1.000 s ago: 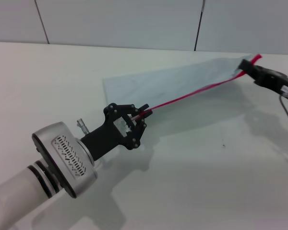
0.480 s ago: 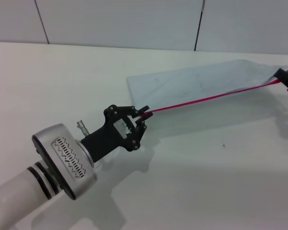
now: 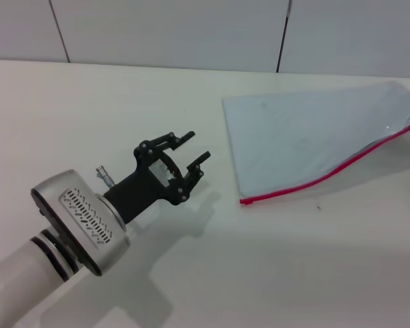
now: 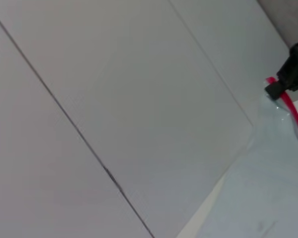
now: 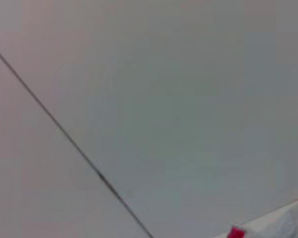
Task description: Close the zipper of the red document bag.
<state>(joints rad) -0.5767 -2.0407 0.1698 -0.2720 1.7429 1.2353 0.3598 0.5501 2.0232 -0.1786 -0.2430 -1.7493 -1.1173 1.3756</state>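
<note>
Left gripper [image 3: 187, 152]: nearest you, at 7 o'clock; fingers spread, holding nothing.
Red document bag [image 3: 307, 133]: partly on the table [image 3: 89, 102] at 2 o'clock, apart from that gripper.
Zipper [image 3: 328, 175]: along the bag's near edge, its free end lying loose.
Right gripper [image 4: 291, 74]: farthest, at the zipper's far end; you cannot tell its grip.

Document bag [image 3: 307, 140] on table [image 3: 89, 109], right of left gripper [image 3: 195, 146], apart.
</note>
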